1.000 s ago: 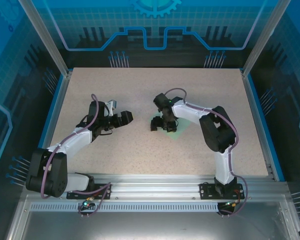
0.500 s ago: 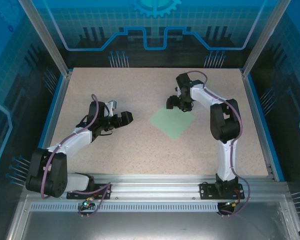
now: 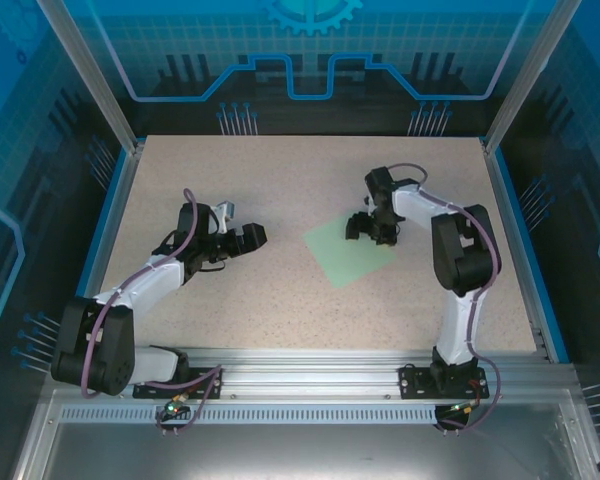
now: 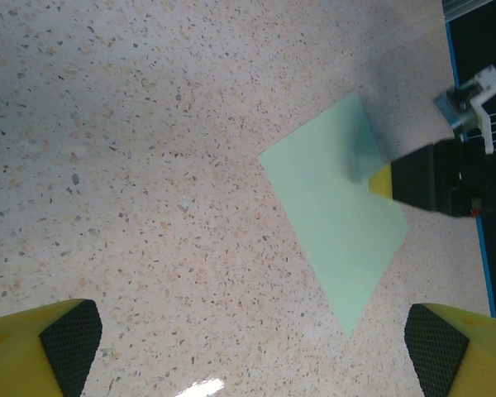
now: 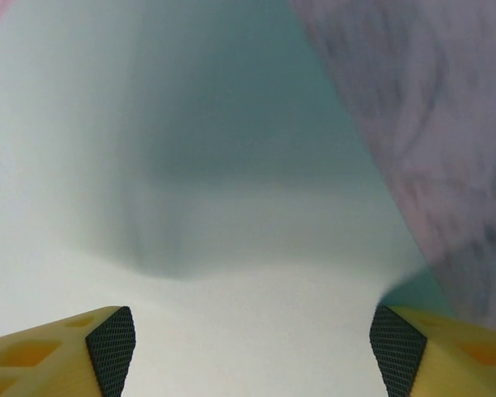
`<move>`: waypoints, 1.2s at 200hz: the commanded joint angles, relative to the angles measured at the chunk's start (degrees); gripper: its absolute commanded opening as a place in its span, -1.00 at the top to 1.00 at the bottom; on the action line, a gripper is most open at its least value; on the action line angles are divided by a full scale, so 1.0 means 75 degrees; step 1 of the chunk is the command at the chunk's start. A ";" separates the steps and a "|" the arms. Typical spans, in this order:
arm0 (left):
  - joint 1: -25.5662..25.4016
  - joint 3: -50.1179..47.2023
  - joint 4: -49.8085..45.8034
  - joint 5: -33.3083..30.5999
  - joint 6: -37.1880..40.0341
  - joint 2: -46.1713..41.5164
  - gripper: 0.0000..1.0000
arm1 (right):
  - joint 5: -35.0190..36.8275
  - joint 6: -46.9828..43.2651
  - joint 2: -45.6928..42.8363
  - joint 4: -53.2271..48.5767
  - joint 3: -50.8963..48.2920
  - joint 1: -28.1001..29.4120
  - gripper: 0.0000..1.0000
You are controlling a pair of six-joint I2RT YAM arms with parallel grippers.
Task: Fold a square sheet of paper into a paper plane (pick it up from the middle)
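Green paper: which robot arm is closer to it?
Right. The right arm has its jaws over the far right edge of the green paper; the left arm holds its jaws off to the paper's left, apart.

Item count, one entry per kind.

I count one square sheet of paper [image 3: 338, 258], pale mint green, on one speckled table [image 3: 280, 180]. Arms: two, the left arm [image 3: 145, 280] and the right arm [image 3: 460, 260]. Grippers: two, the left gripper [image 3: 252, 238] and the right gripper [image 3: 365, 230]. Each wrist view gives me two yellow fingers [image 4: 33, 356] with black pads, four in all.
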 commanded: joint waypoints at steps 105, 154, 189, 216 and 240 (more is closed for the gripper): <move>-0.0096 0.0142 -0.0232 0.0090 0.0152 -0.0362 -0.97 | 0.1885 -0.1578 -0.0880 -0.1592 0.0374 0.1958 -0.69; -0.0096 -0.0172 -0.0162 -0.0371 0.0015 -0.0624 -0.97 | 0.0817 -0.3628 -0.0227 -0.2029 0.1264 0.1923 -0.80; -0.0096 -0.0174 -0.0232 -0.0504 -0.0029 -0.0637 -0.97 | 0.0759 -0.2227 0.0570 -0.2758 0.2090 0.2144 -0.84; -0.0102 -0.0175 -0.0255 -0.0529 -0.0013 -0.0625 -0.97 | 0.0889 -0.1968 0.0722 -0.2794 0.2110 0.2478 -0.86; -0.0096 -0.0173 -0.0265 -0.0529 0.0009 -0.0616 -0.97 | 0.1036 -0.1998 0.0879 -0.2732 0.2031 0.2658 -0.91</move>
